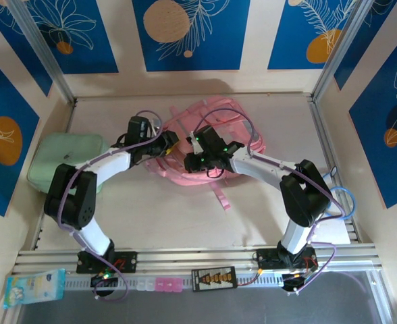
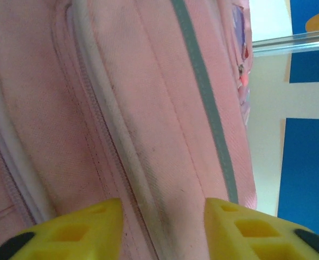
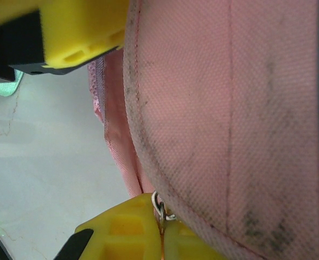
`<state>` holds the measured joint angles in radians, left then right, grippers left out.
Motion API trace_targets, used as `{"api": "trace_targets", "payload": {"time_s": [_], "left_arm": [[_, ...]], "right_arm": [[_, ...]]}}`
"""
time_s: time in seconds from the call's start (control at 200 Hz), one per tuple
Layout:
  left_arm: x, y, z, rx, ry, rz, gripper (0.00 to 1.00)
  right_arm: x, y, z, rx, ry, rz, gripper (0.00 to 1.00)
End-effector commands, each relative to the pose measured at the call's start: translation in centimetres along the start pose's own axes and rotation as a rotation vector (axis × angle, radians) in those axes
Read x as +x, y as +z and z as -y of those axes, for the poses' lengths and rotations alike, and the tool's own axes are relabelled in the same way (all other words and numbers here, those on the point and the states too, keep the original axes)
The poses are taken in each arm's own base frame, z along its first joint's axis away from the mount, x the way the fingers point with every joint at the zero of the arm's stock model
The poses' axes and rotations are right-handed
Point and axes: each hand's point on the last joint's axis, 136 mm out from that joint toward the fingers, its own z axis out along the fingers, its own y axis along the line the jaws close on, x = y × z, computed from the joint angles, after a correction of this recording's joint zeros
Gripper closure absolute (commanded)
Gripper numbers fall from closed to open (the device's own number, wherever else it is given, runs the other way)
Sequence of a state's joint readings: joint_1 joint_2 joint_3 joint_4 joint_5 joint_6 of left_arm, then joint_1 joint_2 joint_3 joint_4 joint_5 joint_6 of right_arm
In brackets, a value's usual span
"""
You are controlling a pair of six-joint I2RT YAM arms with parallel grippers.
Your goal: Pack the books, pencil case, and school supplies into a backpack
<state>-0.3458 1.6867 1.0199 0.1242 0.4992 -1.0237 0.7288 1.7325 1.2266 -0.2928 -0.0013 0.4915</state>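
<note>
The pink backpack lies in the middle of the table, straps spread behind it. My left gripper is at its left side, open, yellow fingertips set against the pink fabric either side of a zipper seam. My right gripper is at the bag's near-left edge, shut on the small metal zipper pull ring at the rim of the fabric. A left finger shows just above it. The books, pencil case and small supplies are out of view.
A mint-green soft case lies at the table's left side, by the left arm's elbow. A loose pink strap trails toward the front. A blue tissue pack sits on the front rail at the left. Walls enclose the table.
</note>
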Motion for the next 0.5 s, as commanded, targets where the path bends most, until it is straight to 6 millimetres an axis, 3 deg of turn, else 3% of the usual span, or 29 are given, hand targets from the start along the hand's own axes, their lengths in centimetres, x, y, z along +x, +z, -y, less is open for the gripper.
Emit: {"api": "trace_targets", "payload": {"time_s": [0.0, 0.075, 0.195, 0.325, 0.495], "left_arm": [[-0.4, 0.6, 0.8, 0.004, 0.007, 0.032, 0.64], [-0.5, 1.1, 0.8, 0.004, 0.001, 0.029, 0.68], [-1.0, 1.7, 0.7, 0.003, -0.001, 0.04, 0.84], [-1.7, 1.5, 0.6, -0.022, 0.026, 0.066, 0.99], [-2.1, 1.3, 0.8, -0.042, 0.059, 0.077, 1.0]], "right_arm": [[-0.8, -0.6, -1.4, -0.045, -0.021, 0.013, 1.0], [-0.7, -0.6, -1.4, -0.046, -0.022, 0.012, 1.0], [-0.5, -0.8, -0.9, -0.018, -0.016, 0.012, 1.0], [1.1, -1.7, -0.4, -0.018, -0.048, -0.011, 1.0], [2.9, -3.2, 3.1, 0.075, -0.02, -0.007, 1.0]]}}
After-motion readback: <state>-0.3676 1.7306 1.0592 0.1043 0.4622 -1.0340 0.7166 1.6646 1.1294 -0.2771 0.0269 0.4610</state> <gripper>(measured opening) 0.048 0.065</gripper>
